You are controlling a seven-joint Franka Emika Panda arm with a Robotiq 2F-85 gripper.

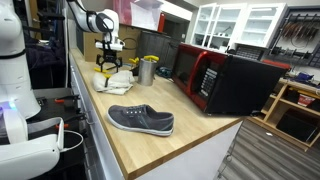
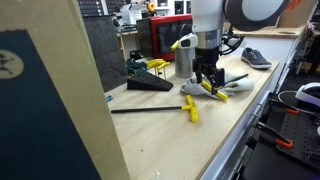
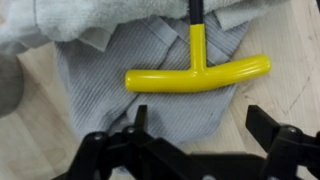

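My gripper (image 3: 200, 125) is open and empty, hovering just above a yellow T-shaped handle (image 3: 200, 72) with a black shaft. The handle lies on a crumpled grey cloth (image 3: 150, 100) on the wooden counter. In the wrist view its crossbar lies across, just ahead of the two black fingertips (image 3: 262, 120), not between them. In both exterior views the gripper (image 1: 112, 64) (image 2: 207, 80) points down over the cloth (image 1: 112, 82) (image 2: 232, 88) at the counter's far end. The yellow handle (image 2: 208, 90) shows beneath it.
A second yellow-handled tool (image 2: 192, 108) with a long black rod lies on the counter beside the cloth. A metal cup (image 1: 148, 70), a red-and-black microwave (image 1: 225, 80), a grey shoe (image 1: 140, 120) and a black wedge-shaped object (image 2: 150, 85) stand nearby.
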